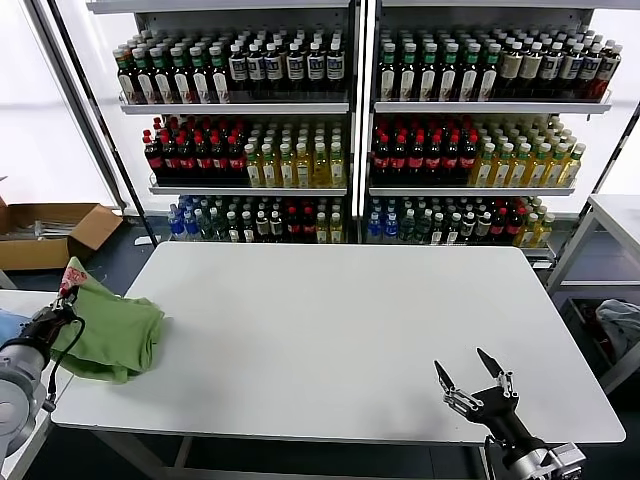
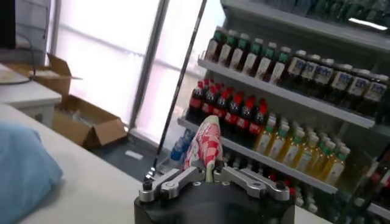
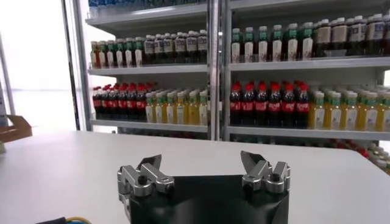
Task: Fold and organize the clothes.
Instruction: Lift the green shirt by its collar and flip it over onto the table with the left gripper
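Gripping the shirt [image 1: 112,335] by a bunched fold, the left claw [image 1: 66,303] was closed at the desk's [image 1: 330,330] left edge — checkered print poking up between its fingers. The right claw [image 1: 478,380] hovered wide open, holding nothing, near the front right. Soft and light, the shirt would likely sag — better held by shoulders or hem.

Polo shirts [image 1: 118,335]: one
Tables [image 1: 340,330]: one white main table
Grippers: two, left gripper [image 1: 66,300] and right gripper [image 1: 470,375]
Shelving units [image 1: 355,120]: two
Cardboard boxes [image 1: 45,232]: one
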Tool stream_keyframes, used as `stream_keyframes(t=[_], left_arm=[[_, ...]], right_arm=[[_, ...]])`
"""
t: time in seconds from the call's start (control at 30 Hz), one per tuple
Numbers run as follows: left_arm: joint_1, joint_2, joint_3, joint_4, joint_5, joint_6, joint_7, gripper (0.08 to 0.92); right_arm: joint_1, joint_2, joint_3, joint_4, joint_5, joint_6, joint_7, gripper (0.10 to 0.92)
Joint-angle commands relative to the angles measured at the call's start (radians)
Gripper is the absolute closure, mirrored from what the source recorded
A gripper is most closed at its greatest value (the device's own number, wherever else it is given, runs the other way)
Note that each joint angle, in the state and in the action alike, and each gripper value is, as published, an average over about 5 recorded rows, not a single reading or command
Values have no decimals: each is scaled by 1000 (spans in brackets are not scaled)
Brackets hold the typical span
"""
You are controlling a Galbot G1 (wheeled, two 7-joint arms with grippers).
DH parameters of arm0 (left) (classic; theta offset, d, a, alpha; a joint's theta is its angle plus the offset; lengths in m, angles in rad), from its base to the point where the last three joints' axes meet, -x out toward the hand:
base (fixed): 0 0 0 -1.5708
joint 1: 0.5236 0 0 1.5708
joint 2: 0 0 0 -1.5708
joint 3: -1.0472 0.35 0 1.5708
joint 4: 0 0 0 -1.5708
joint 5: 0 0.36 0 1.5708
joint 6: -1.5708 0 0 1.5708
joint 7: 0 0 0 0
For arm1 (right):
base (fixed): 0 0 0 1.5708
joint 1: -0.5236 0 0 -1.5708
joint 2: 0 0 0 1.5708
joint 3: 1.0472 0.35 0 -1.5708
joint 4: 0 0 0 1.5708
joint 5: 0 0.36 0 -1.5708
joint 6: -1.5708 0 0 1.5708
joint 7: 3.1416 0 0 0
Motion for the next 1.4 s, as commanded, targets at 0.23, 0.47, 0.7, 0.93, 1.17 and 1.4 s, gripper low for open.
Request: stream_keyframes(t=[0.23, 0.47, 0.7, 0.93, 1.17, 1.4], left_arm=[[-180, -124, 453, -155, 168, 60, -178, 885], [-206, -188, 721, -127, 155, 97, -320, 885], [-234, -306, 828, -20, 113, 96, -399, 885], [-282, -356, 845, 40, 101, 96, -397, 885], [-288, -364, 837, 16, 84, 94, -360, 879], [-242, -308, 760, -43, 49, 51, -187, 725]], right_arm=[[-12, 24, 5, 12, -16, 1, 0, 203], [-29, 47, 11, 38, -24, -3, 2, 203], [-54, 62, 17, 60, -38, -5, 4, 203], [-50, 60, -14, 81, -67, -27, 20, 203], [22, -4, -114, 104, -77, -143, 114, 203], [264, -103, -329, 12, 153, -285, 287, 203]])
